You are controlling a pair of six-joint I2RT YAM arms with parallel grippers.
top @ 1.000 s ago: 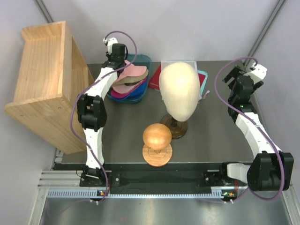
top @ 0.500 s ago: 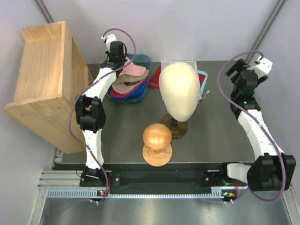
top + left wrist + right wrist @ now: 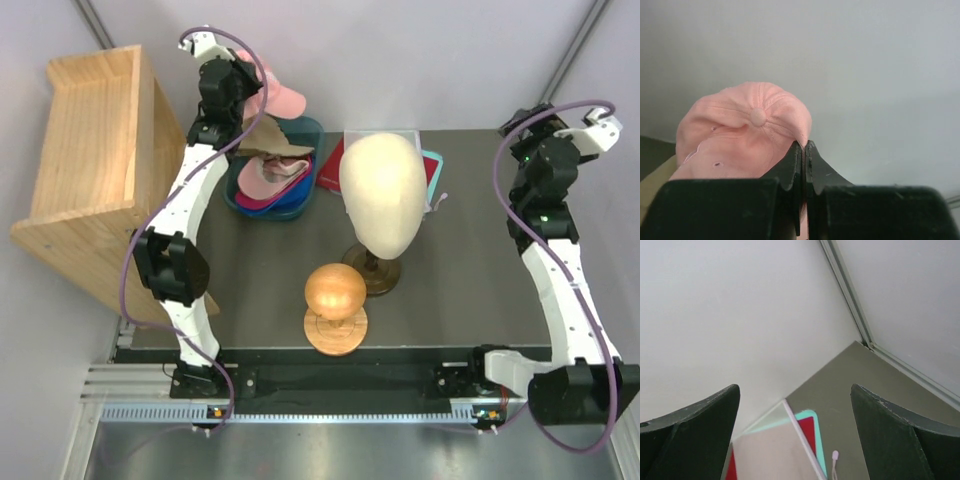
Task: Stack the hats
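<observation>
Above the teal plastic bin (image 3: 312, 130) at the table's back left, the left gripper (image 3: 803, 146) is pinched tight on the light pink cloth cap (image 3: 747, 135), held high. A tan cloth cap (image 3: 262, 136) sits just beneath, and a magenta cloth cap (image 3: 262, 186) lies in the bin. The right gripper (image 3: 794, 390) gapes wide, empty. Stacking looks barely begun.

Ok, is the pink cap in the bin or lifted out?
Lifted out: the left gripper is shut on the light pink cap, holding it raised over the bin.

text: none legible | labels: none | numbers: none
</observation>
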